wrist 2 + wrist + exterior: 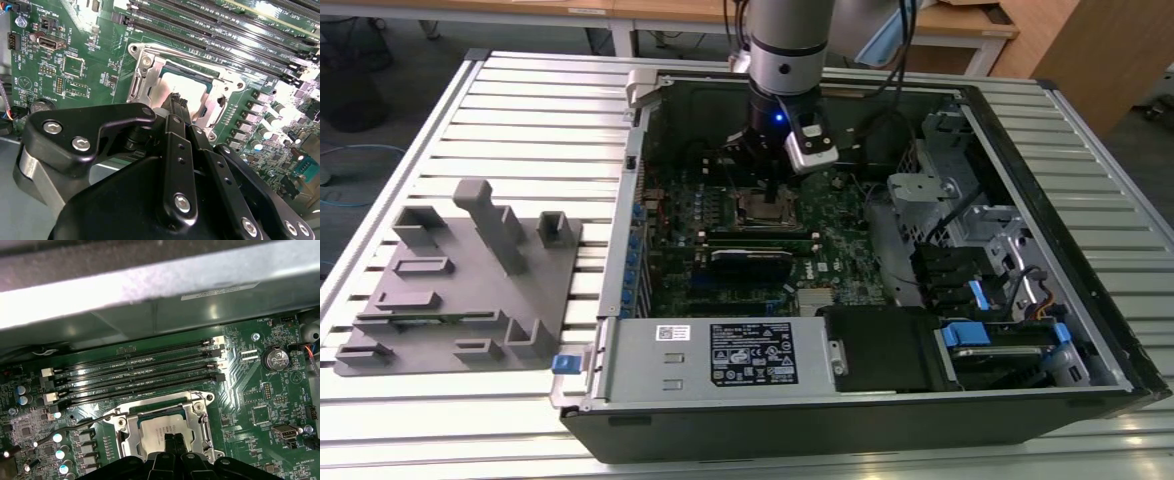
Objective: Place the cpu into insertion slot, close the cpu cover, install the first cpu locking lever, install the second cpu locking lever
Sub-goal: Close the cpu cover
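The cpu (159, 427) lies flat in the insertion slot (767, 208), its silver-grey top (186, 88) showing through the window of the cpu cover (131, 426). The cover (144, 75) lies down over it. My gripper (174, 440) is shut, its black fingertips together right over the cpu's top, and holds nothing; whether they touch the top I cannot tell. In the second wrist view the gripper (176, 102) hides part of the socket. A thin wire locking lever (75, 426) runs out beside the socket. In the exterior view the gripper (765, 180) hangs inside the open computer case.
Long black memory slots (140, 372) run beside the socket, with the case wall (150, 285) beyond them. A grey drive cage (947, 200) and a power supply (720, 355) crowd the case. A grey fixture (467, 280) sits on the slatted table at the exterior view's left.
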Controlling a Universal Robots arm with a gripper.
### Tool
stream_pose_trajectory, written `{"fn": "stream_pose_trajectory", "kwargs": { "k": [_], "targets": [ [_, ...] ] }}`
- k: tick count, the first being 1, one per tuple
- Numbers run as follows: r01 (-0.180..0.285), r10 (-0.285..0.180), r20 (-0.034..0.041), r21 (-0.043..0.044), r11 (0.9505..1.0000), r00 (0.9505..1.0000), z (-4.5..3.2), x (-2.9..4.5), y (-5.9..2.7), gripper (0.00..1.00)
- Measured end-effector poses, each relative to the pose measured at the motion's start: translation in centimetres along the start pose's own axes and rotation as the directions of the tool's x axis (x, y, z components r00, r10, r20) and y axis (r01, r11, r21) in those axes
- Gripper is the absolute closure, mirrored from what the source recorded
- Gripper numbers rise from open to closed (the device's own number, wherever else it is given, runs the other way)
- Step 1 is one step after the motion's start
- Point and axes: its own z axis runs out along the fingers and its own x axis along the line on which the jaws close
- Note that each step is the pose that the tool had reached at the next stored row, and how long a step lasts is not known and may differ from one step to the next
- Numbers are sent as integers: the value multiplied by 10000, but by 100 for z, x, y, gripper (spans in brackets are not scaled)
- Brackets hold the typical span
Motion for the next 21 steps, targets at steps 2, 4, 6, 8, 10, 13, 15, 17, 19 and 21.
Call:
{"fn": "stream_pose_trajectory", "kwargs": {
  "k": [2,4,6,8,10,13,15,17,19,21],
  "targets": [
    [0,0,0,0,10000,10000,0,19,-4,89],
    [1,-1,-1,1,10000,10000,1,43,-9,89],
    [1,-1,-1,1,10000,10000,1,60,-13,89],
    [13,-13,-1,3,10000,10000,2,60,-13,89],
    [68,-68,1,-2,10000,10000,4,60,-13,89],
    [260,-260,3,-11,9997,9997,13,69,-14,89],
    [411,-411,5,-19,9992,9992,17,74,-15,89],
    [667,-667,9,-31,9978,9978,20,77,-16,89],
    [847,-847,12,-41,9964,9964,23,78,-16,89],
    [1027,-1027,15,-50,9947,9947,24,80,-16,89]
  ]
}}
